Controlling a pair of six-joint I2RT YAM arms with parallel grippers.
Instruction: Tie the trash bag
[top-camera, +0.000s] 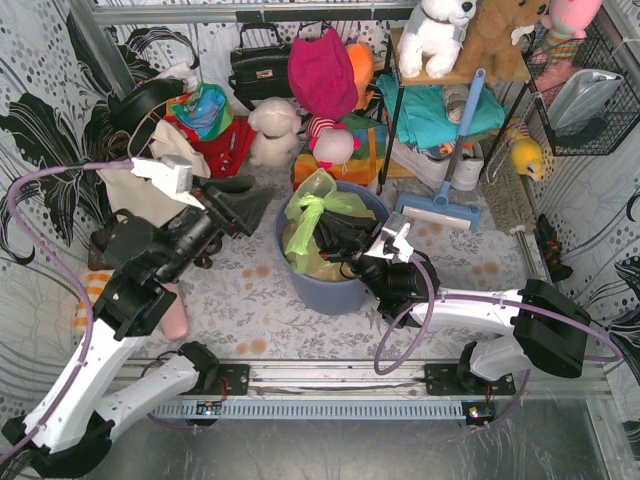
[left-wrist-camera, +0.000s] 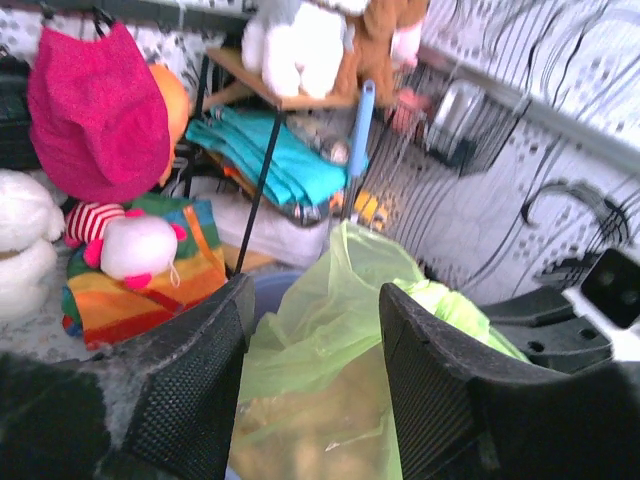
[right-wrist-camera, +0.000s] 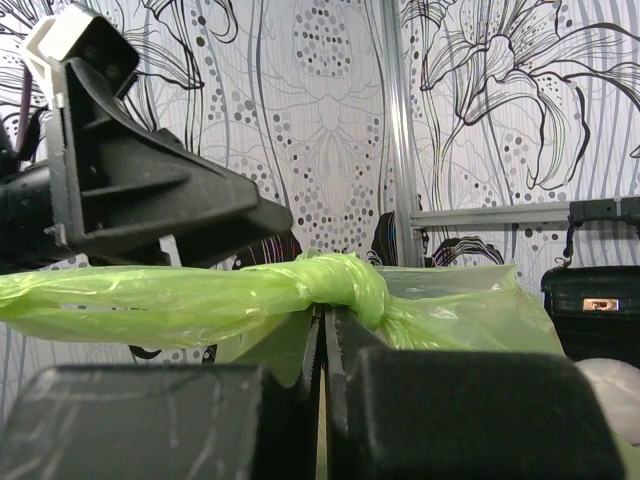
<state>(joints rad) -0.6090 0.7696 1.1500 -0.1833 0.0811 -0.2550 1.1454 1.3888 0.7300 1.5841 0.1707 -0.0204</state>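
The trash bag (top-camera: 312, 228) is light-green translucent plastic and sits in the round blue-grey bin (top-camera: 335, 292). Its top is twisted into a rope with a knot (right-wrist-camera: 345, 280). My right gripper (top-camera: 342, 236) reaches over the bin's right rim. In the right wrist view it (right-wrist-camera: 323, 322) is shut on bag film just under the knot. My left gripper (top-camera: 254, 200) is open, left of the bin and apart from the bag. In the left wrist view it (left-wrist-camera: 312, 340) frames the bag (left-wrist-camera: 330, 340), with tan paper showing through low down.
A pink bag (top-camera: 322, 72), plush toys (top-camera: 274, 130), a striped cloth (left-wrist-camera: 150, 285) and a blue-handled squeegee (top-camera: 448, 205) crowd the back. A shelf rack (top-camera: 440, 110) stands at the back right. A wire basket (top-camera: 585, 95) hangs on the right wall.
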